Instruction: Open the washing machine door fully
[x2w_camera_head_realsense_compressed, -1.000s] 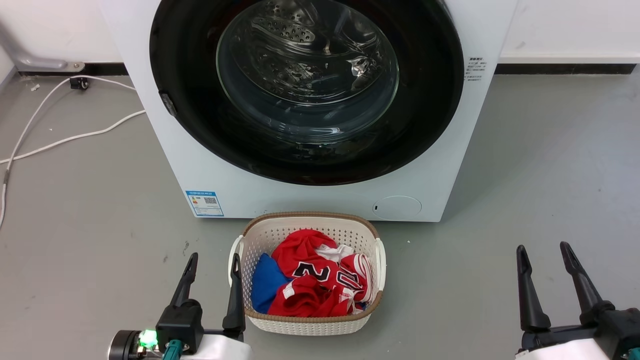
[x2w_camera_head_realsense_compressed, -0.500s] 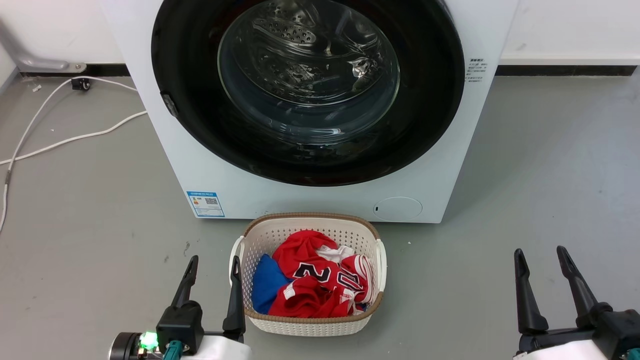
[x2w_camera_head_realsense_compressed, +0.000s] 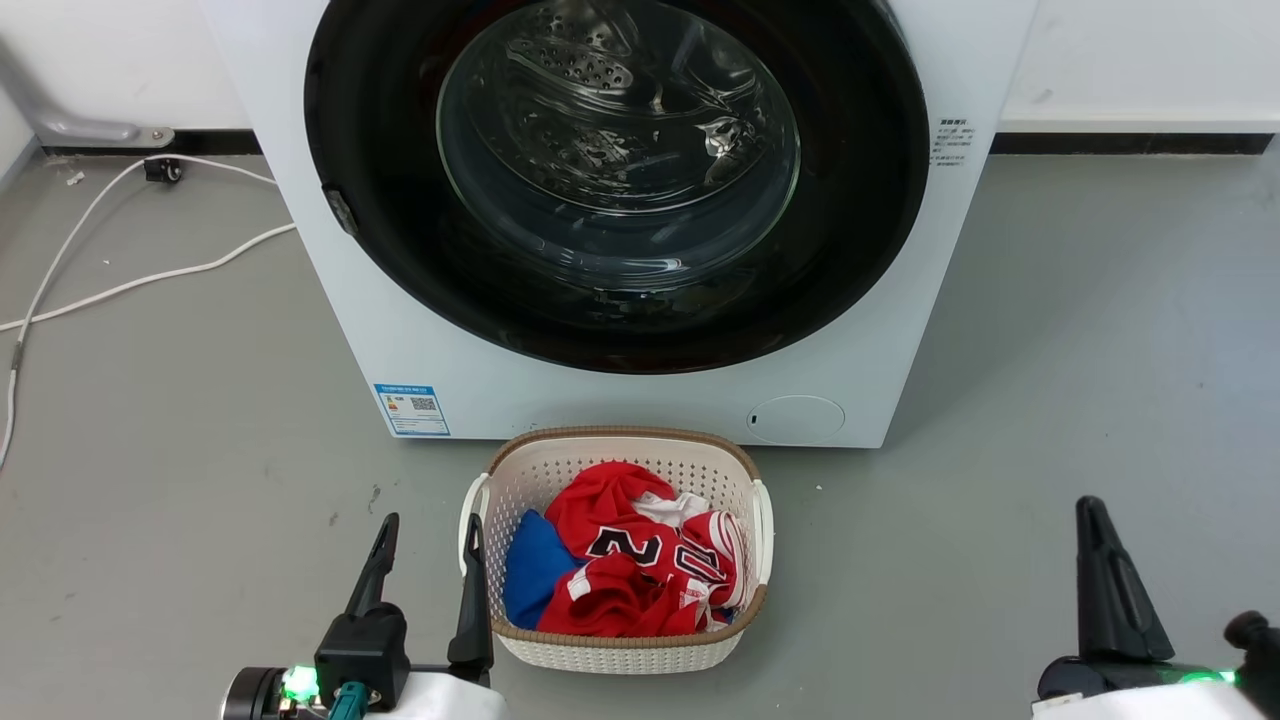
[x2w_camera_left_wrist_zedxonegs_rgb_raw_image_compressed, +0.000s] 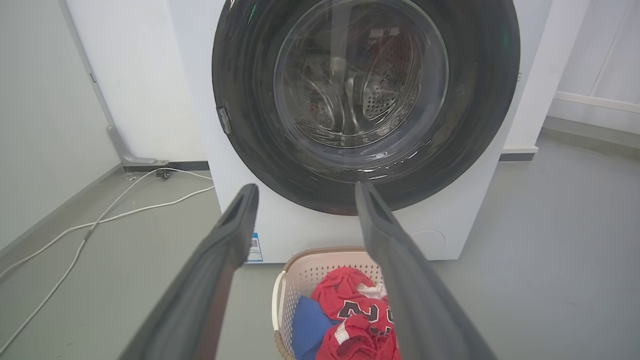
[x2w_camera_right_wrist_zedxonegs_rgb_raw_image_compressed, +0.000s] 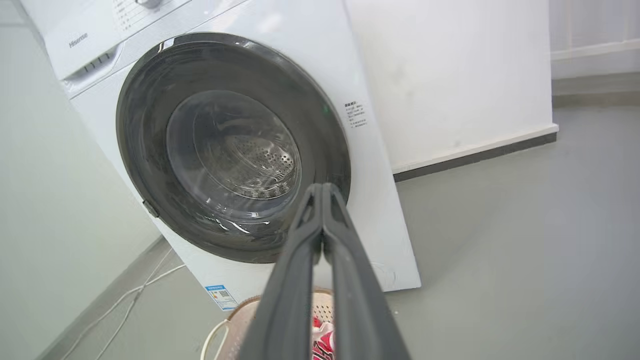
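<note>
Grey floor (x2w_camera_head_realsense_compressed: 1100, 300), white wall behind. Two end effectors low in head view: left end effector (x2w_camera_head_realsense_compressed: 430, 525) with fingers spread, empty; right end effector (x2w_camera_right_wrist_zedxonegs_rgb_raw_image_compressed: 322, 187) with fingers pressed together, empty. Between them, nearer the left, one basket (x2w_camera_head_realsense_compressed: 620, 436) holding one red jersey (x2w_camera_head_realsense_compressed: 640, 560) and one blue cloth (x2w_camera_head_realsense_compressed: 530, 580). Beyond, one washing machine (x2w_camera_head_realsense_compressed: 900, 300); washing machine door (x2w_camera_head_realsense_compressed: 620, 335) closed, flush against its front.

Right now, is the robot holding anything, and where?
Nothing. The left gripper is open and empty; the right gripper is shut on air, off the washing machine door.
</note>
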